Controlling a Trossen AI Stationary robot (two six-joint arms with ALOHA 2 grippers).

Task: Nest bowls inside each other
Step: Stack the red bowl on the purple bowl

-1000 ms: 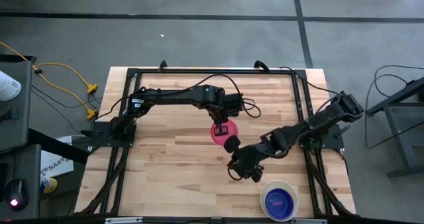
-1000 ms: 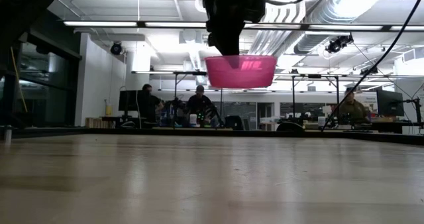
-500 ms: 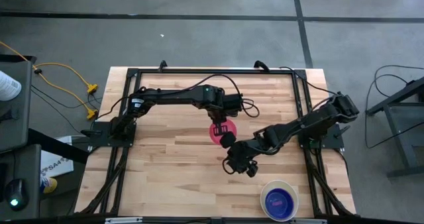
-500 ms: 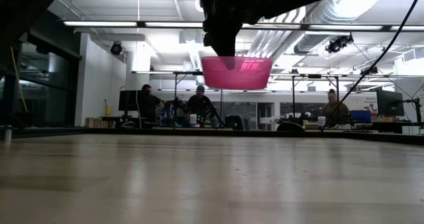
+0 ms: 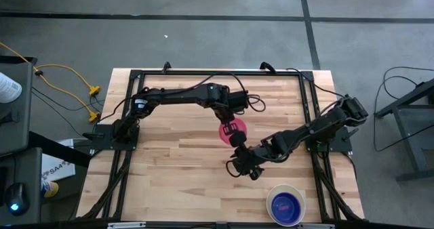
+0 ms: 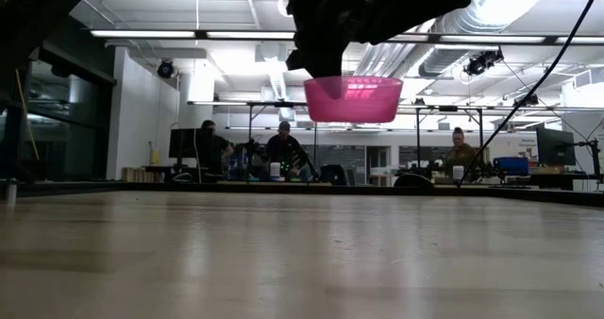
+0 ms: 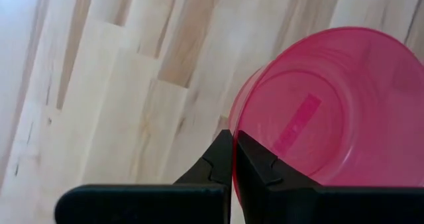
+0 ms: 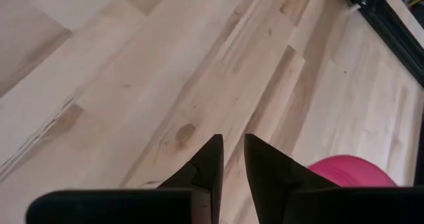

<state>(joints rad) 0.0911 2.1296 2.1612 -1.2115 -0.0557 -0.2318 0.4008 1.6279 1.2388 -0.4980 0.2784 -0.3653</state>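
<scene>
Left hand (image 7: 233,159): clenched on the rim of the pinkish-red round plastic bowl (image 6: 354,98), held above the wooden worktop (image 5: 176,168).
Change: bowl has barely shifted.
Right hand (image 8: 232,159): slightly parted, empty, just beside.

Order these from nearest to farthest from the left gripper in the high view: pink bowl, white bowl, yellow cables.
1. Pink bowl: held by the left gripper, table centre.
2. White bowl: near the table's front edge, right side.
3. Yellow cables: on the floor, off the table's left.
</scene>
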